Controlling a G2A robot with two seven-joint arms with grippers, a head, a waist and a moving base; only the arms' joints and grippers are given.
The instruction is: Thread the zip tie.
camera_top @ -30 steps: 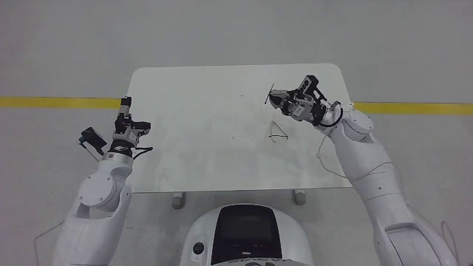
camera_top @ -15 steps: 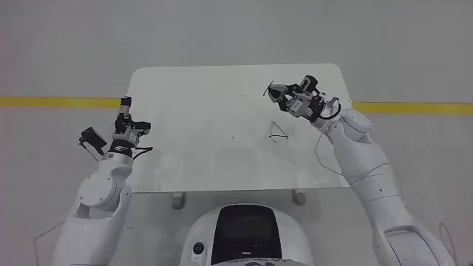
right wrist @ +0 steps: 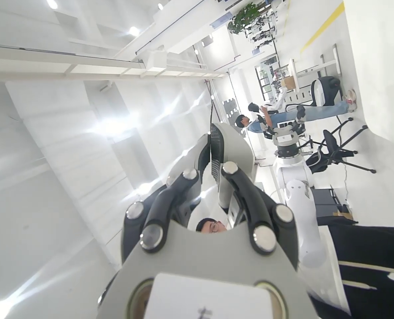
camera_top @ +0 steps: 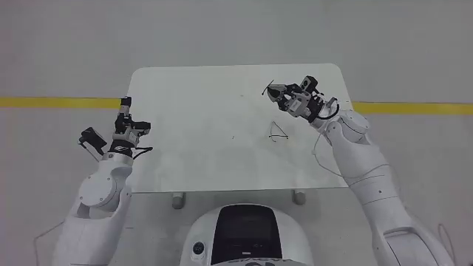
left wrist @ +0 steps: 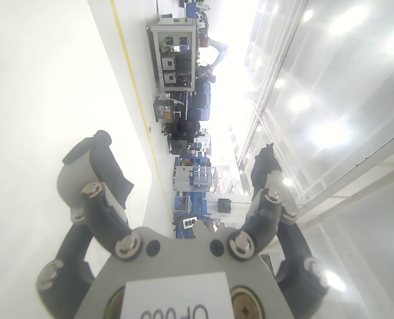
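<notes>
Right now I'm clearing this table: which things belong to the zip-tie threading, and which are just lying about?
In the job:
black zip tie, pinched in the right gripper
left gripper, open and empty

Lying about:
second black zip tie, bent into a loop, on the white table

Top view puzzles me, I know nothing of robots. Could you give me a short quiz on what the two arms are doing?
1. True or false: the left gripper is open and empty.
2. Which holds the zip tie? A) the left gripper B) the right gripper C) neither
3. Fill in: a thin black loop lies on the ____.

Key: 1 true; 2 B; 3 table.
</notes>
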